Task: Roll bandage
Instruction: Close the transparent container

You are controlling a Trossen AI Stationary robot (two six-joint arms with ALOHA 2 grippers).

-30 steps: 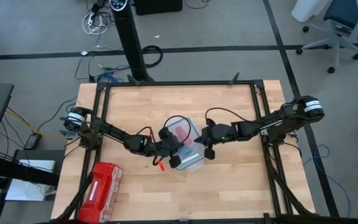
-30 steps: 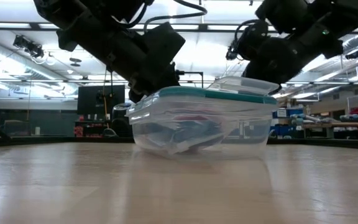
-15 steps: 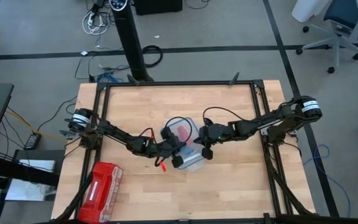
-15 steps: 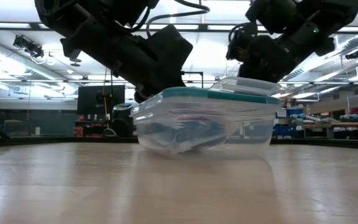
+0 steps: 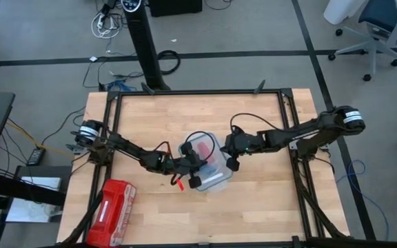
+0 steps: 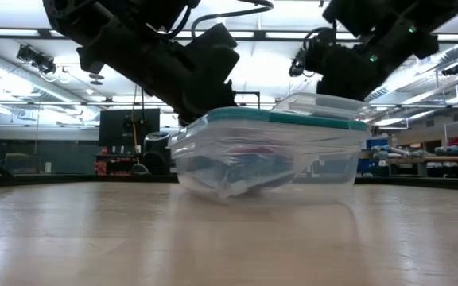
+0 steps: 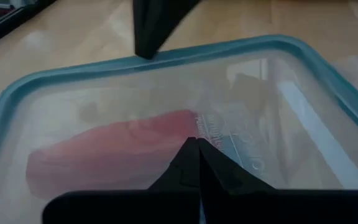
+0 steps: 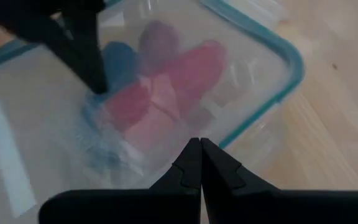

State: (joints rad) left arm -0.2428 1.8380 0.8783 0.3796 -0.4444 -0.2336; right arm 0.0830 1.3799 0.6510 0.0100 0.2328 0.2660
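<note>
Your left gripper [image 5: 194,167] and right gripper [image 5: 230,157] were both clenched and empty, the left pressed on and the right moving just above the teal-rimmed lid [image 8: 253,37] of a clear box [image 6: 265,155] at mid-bench [image 5: 253,207]. The bandage [image 8: 118,59] lay sealed inside beneath them, a blurred blue bundle beside red-pink rolls [image 8: 188,71]. A red pouch [image 5: 112,202] sat near the bench's left front corner.
</note>
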